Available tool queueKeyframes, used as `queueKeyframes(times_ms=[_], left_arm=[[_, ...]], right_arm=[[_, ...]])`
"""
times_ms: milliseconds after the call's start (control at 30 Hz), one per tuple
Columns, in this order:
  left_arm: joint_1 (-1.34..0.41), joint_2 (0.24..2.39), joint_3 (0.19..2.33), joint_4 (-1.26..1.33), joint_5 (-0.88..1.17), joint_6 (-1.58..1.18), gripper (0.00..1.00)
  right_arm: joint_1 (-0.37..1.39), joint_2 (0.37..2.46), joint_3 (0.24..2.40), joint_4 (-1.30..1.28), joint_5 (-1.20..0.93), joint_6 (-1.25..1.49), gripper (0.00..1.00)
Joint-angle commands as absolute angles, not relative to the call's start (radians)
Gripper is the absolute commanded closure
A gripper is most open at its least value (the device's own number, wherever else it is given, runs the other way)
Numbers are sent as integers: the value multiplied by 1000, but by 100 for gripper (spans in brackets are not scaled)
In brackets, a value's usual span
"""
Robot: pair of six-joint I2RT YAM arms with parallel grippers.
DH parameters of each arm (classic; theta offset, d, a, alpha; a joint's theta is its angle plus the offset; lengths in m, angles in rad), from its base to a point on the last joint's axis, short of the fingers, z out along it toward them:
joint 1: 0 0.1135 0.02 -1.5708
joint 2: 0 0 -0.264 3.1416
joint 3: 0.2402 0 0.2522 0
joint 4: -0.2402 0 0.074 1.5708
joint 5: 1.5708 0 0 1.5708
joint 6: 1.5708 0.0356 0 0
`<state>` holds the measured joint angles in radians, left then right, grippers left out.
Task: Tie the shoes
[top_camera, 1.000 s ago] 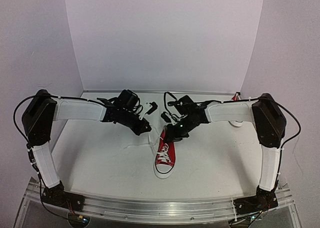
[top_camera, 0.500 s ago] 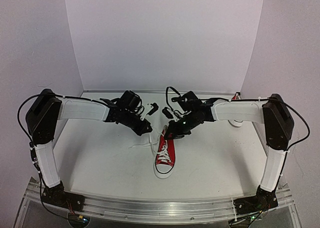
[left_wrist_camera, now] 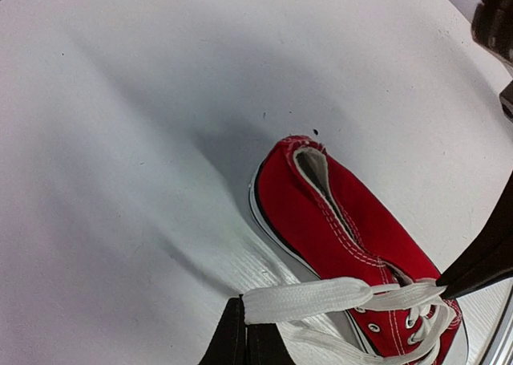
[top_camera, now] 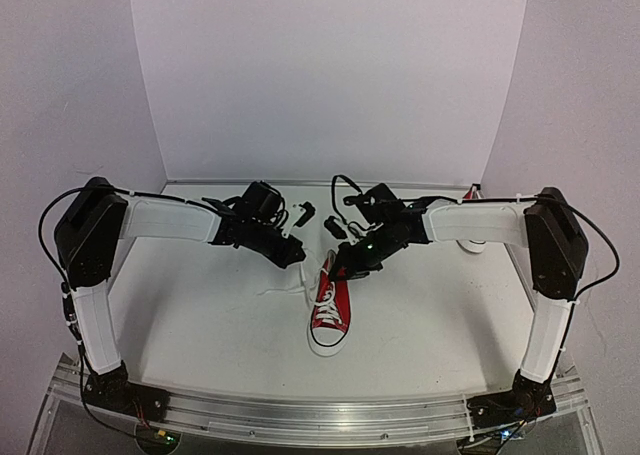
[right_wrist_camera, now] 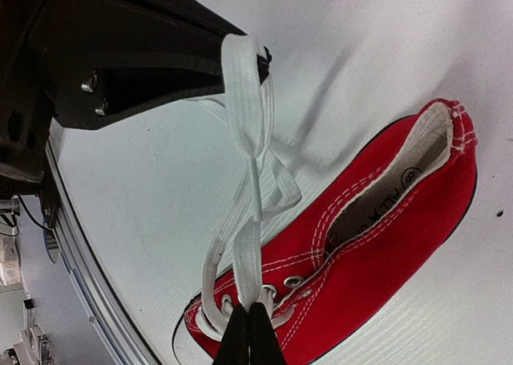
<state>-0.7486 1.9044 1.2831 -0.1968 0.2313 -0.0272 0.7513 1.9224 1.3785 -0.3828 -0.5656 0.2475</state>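
Table (top_camera: 200, 345), white, fills the lower half of the top view, and both arms reach in from its near corners. Left of centre, the left gripper (left_wrist_camera: 245, 337) is clenched on a flat stretch of white lace (left_wrist_camera: 309, 298). The lace is held off the table and runs right toward the eyelets. In the top view a loose strand lies on the table just below this gripper, left of the shoe.

One shoe (top_camera: 328, 313) stands upright just right of centre, sole down. Its white toe cap points to the bottom of the frame and its open heel to the back.

The right gripper (right_wrist_camera: 248, 337) hangs over the shoe's tongue, upper right of the toe in the top view. Its fingers are pinched tight on the lace just above the top eyelets. From there a thin twisted strand rises to the wide band held by the left gripper.

At far right the second shoe (top_camera: 469, 244) sits by the table's edge, mostly hidden behind the right arm.
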Motion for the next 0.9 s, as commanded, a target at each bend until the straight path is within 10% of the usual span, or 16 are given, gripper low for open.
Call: queueKeyframes(times_ms=[0,867], left_arm=[[-744,1929,1338,-163,277,-11,100],[-781,1961,1393,-438,559,411,100]], right_arm=[[755,1877,1382,-371,-572,223,100],[755,1852,1360,-371,-615,152,100]])
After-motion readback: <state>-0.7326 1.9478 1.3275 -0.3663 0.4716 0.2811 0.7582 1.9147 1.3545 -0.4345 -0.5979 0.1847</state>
